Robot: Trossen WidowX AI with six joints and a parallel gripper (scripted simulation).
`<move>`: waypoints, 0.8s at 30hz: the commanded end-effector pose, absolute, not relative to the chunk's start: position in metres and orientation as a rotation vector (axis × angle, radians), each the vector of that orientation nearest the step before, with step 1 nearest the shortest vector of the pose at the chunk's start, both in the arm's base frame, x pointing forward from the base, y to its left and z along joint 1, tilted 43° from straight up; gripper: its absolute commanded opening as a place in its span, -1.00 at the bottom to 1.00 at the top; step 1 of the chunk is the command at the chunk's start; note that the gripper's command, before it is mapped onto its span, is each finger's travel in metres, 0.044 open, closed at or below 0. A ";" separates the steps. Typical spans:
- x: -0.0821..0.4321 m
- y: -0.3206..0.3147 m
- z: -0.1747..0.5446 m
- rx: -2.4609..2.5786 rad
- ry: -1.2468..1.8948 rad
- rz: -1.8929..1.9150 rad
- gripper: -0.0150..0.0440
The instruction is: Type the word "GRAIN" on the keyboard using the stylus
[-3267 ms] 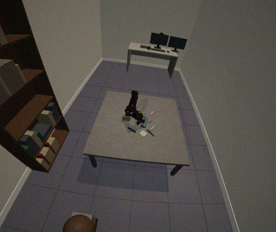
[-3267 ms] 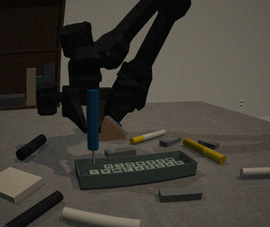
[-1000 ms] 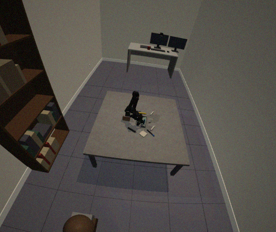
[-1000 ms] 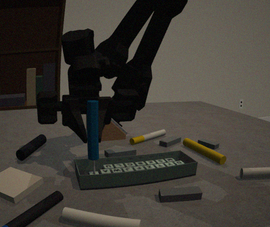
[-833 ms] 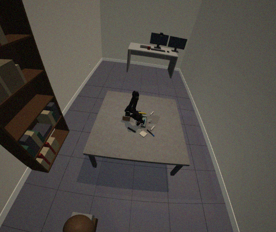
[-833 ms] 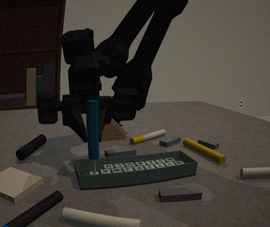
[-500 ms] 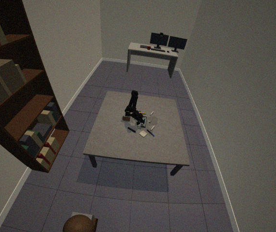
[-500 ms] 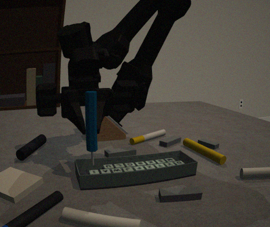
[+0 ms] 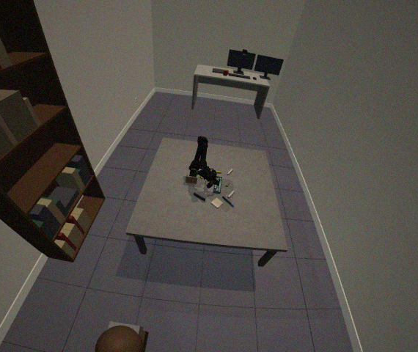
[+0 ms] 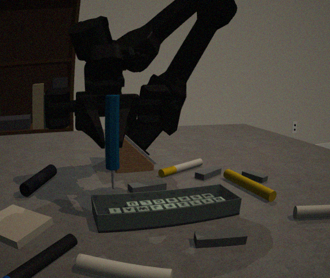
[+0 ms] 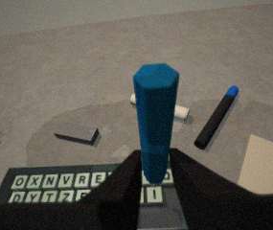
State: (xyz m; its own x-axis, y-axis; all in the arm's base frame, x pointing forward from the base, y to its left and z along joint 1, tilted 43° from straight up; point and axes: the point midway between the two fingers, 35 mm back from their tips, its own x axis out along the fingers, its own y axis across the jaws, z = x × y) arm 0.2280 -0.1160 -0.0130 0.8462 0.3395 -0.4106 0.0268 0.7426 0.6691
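Note:
The blue stylus (image 10: 112,131) (image 11: 156,115) stands upright in my gripper (image 10: 112,146) (image 11: 155,154). The gripper is shut on its handle, and its thin metal tip points down. In the exterior view the tip shows just above the rear rim of the keyboard (image 9: 218,184) (image 10: 165,216) (image 11: 79,169), near the end with the I key (image 11: 154,195). The keyboard is a dark green tray with rows of pale letter keys. The handle hides the tip in the wrist view, and the fingers hide several keys there. I cannot tell exactly which spot the tip is over.
A pale square block (image 10: 15,224) (image 11: 265,168), a black cylinder (image 10: 38,180) and a blue-ended black marker (image 11: 216,117) lie near the keyboard's I end. A white cylinder (image 10: 123,266), a yellow cylinder (image 10: 249,184), grey blocks and a wooden wedge (image 10: 132,158) also lie around it.

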 end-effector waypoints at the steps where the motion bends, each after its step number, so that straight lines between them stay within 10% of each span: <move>1: 0.228 -0.116 -0.013 0.722 0.546 0.181 -0.27; 24: 0.246 -0.080 0.028 0.703 0.588 0.179 -0.49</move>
State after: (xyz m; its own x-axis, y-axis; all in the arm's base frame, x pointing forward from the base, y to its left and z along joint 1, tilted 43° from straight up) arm 0.2450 -0.0885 0.0227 0.8283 0.3465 -0.4403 0.0295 0.7578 0.6518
